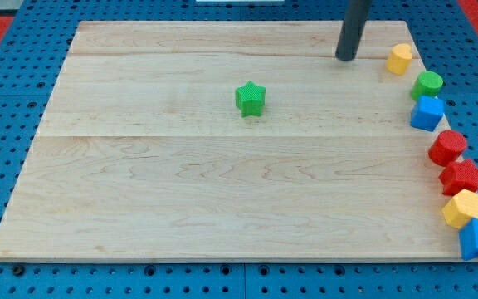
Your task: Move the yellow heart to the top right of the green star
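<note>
Yellow heart sits near the bench's upper right corner, at the head of a loose line of blocks strung down the view's right edge. My tip rests just to its left, close but apart, with a strip of bare wood between them. There is no hand on this rig, only the rod, so nothing is open, closed or gripping; the rod can only shove. Standing on the heart's left puts me on the wrong side for the job, I judge: the green star lies alone well toward the view's left and a little lower, so the heart must travel left, and a push from here would drive it off the edge. The likely need is to swing round to the heart's right side first. Room there is tight, since the board ends just beyond. Directly below the heart come the green round block and the blue cube, nearly touching each other, then two red blocks, a yellow block and a blue one at the lower corner; a careless sweep could drag the green neighbour along.
</note>
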Robot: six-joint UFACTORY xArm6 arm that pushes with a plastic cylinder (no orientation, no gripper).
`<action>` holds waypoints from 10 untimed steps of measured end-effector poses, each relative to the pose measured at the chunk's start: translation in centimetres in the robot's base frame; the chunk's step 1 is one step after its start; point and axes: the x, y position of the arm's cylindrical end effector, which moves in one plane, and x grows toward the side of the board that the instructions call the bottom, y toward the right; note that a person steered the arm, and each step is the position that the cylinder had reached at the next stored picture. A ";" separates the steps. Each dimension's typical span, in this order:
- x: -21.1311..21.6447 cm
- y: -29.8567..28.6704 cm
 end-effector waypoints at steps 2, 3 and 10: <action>-1.6 17.2; 3.2 12.4; 9.8 17.0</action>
